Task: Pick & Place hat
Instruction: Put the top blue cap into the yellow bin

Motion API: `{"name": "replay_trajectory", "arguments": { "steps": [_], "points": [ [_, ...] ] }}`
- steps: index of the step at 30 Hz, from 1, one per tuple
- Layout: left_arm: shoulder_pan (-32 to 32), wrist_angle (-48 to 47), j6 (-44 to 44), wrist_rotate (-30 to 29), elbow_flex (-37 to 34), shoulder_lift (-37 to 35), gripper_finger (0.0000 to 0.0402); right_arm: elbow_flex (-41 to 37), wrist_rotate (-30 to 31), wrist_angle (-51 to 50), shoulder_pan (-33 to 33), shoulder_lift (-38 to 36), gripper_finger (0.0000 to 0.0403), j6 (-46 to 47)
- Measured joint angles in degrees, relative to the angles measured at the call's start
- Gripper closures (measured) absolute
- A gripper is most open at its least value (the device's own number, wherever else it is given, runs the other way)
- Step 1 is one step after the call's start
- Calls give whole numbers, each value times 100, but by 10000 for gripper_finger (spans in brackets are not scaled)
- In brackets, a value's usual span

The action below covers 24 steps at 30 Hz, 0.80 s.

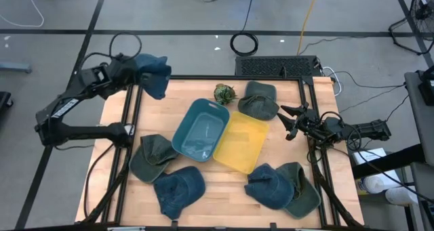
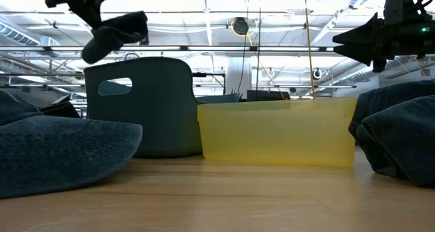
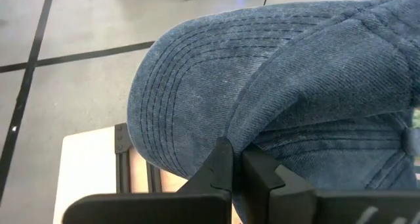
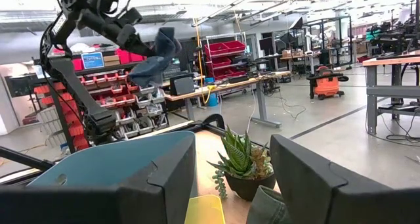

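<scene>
A blue hat (image 1: 153, 75) is pinched in the left hand (image 1: 139, 74) and held above the counter's (image 1: 217, 190) far left corner. At the centre two bins are set side by side — a teal bin (image 1: 199, 129), then a yellow bin (image 1: 241, 143) — no hat in either. The right hand (image 1: 286, 121) hangs spread and empty at the right edge.

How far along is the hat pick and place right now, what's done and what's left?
Done: nothing binned yet; the blue bin and yellow bin look empty. In hand: the left gripper is shut on a blue hat, lifted over the table's far left corner. The right gripper hangs open and empty near the green hat. Left: placing this hat, then the other hats lying on the table.
</scene>
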Motion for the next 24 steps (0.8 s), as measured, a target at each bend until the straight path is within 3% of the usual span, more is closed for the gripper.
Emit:
{"name": "replay_trajectory", "arguments": {
  "steps": [24],
  "points": [
    [-2333, -1234, -2413, -1095, 2, -549, 394, 0, 1, -1, 0, -1, 216, -2]
  ]
}}
